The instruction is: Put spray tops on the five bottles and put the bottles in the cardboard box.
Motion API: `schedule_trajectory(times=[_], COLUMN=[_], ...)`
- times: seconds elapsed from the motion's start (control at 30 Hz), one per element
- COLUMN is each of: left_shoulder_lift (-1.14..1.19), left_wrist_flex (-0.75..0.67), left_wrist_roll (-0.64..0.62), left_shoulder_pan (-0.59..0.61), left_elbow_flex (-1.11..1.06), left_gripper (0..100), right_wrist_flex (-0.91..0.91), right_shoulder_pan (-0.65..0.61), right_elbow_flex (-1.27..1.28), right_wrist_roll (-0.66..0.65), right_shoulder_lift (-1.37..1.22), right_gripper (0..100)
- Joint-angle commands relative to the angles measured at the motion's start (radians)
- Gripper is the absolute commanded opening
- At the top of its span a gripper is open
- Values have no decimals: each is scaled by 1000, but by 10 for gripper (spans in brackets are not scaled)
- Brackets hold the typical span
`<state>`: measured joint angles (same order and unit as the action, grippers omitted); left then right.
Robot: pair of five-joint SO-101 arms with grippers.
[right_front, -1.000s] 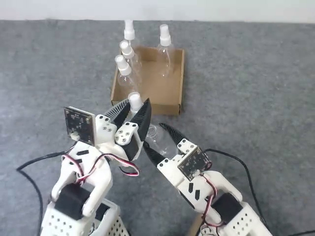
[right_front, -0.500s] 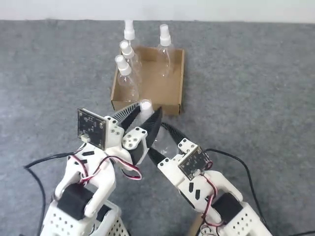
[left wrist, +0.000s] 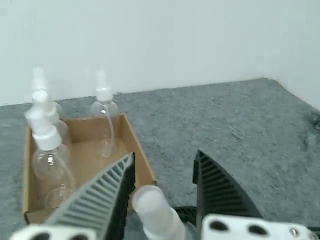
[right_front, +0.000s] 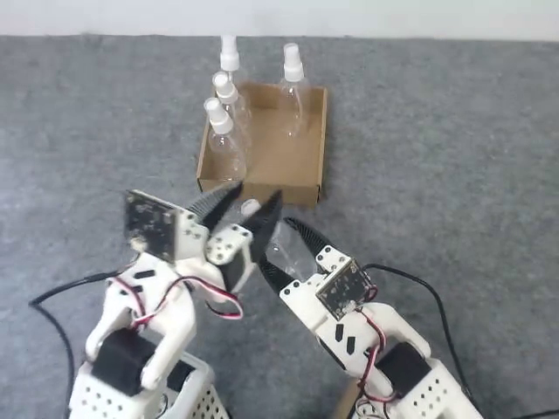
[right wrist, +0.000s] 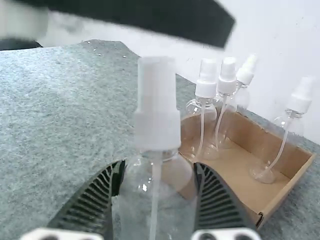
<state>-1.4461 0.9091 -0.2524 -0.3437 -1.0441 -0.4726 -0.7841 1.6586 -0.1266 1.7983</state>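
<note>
carried right and nearer over the last second, the spray top (right_front: 251, 208) now sits on the bottle (right_front: 293, 253), which the right claw (right_front: 275, 243) clamps just near of the cardboard box (right_front: 321, 131) holding four capped bottles (right_front: 218, 140). the left claw (right_front: 256, 194) straddles the top, jaws spread. its wrist view shows the gap beside the top; the right wrist view shows the tube inside the bottle.

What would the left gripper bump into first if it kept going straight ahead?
The spray top of the bottle comes first; it sits between the open fingers of the left gripper. Past that, probably the near wall of the cardboard box, though depth is unclear.
</note>
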Motion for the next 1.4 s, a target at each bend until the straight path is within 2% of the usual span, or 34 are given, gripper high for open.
schedule_trajectory(times=[0.0, 0.27, 0.43, 0.63, 0.8, 1.0, 1.23, 1.37], left_shoulder_lift=[-14, -14, -11, -6, -5, -5, -12, -12], left_wrist_flex=[5, 3, -2, -81, -106, -101, -95, -40], left_wrist_roll=[0, -54, -54, -55, -51, 17, 38, 40], left_shoulder_pan=[80, 170, 170, 169, 75, -18, -18, -20], left_elbow_flex=[84, 82, 56, -16, -70, -88, -61, -10], left_gripper=[173, 173, 173, 173, 173, 155, 120, 120], right_wrist_flex=[7, 7, 12, 62, 64, 58, 58, 58], right_shoulder_pan=[16, 16, 13, 12, 12, 15, 15, 16], right_elbow_flex=[11, 11, 9, 11, 9, -5, 3, 5], right_wrist_roll=[-6, -8, -8, -9, -9, -11, -11, -11], right_shoulder_lift=[19, 19, 19, 19, 19, 19, 18, 18], right_gripper=[33, 33, 33, 33, 33, 33, 33, 33])
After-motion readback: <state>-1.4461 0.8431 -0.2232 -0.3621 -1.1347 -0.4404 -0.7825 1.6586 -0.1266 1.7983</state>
